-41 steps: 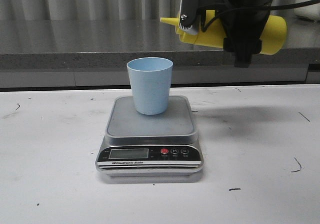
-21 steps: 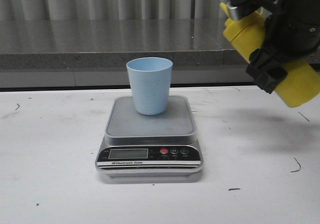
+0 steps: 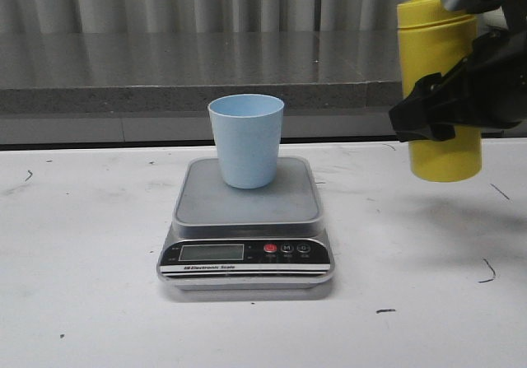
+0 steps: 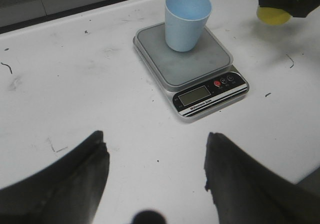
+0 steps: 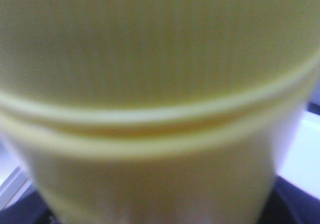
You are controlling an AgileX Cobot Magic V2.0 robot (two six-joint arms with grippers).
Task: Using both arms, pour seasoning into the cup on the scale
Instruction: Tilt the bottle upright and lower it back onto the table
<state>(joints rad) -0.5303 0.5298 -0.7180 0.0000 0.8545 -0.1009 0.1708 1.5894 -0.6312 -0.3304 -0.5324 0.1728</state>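
Observation:
The pale blue cup [image 3: 246,140] stands upright on the steel platform of the scale [image 3: 247,211], toward its back; both also show in the left wrist view, the cup [image 4: 187,19] on the scale [image 4: 200,66]. My right gripper [image 3: 449,109] is shut on the yellow seasoning bottle [image 3: 439,72], holding it upright above the table to the right of the scale. The bottle fills the right wrist view [image 5: 150,83], blurred. My left gripper [image 4: 155,159] is open and empty, well above the table in front of the scale; it is out of the front view.
A grey counter ledge [image 3: 165,72] runs behind the white table [image 3: 82,286]. The table has small dark marks [image 3: 490,271].
The right gripper has swung the bottle from lying sideways with its nozzle over the cup to upright, and moved it right and down, away from the cup.

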